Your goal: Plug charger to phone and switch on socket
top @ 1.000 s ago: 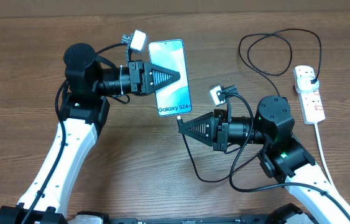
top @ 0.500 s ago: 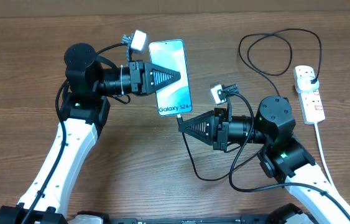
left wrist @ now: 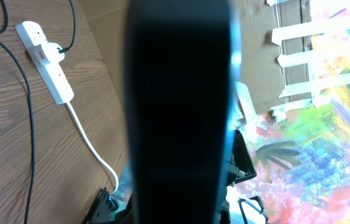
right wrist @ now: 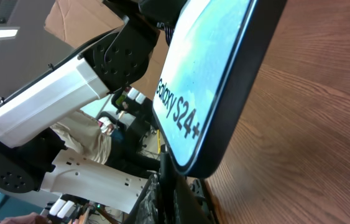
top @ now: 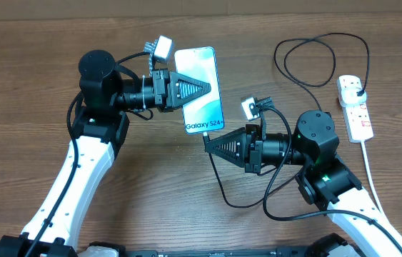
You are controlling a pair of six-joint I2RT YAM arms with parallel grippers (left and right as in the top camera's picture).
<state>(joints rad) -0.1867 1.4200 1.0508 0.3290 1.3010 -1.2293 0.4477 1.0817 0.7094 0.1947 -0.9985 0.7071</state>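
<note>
Over the wooden table (top: pixel 43 43), the left gripper (top: pixel 202 88) clamped the phone (top: pixel 204 68) by its edge, screen up, presenting its port to the right gripper (top: pixel 211 146), pinched on the charger (top: pixel 205 137) tip just below. The socket (top: pixel 358 118) lay far right, plug seated, seemingly awaiting its switch.
</note>
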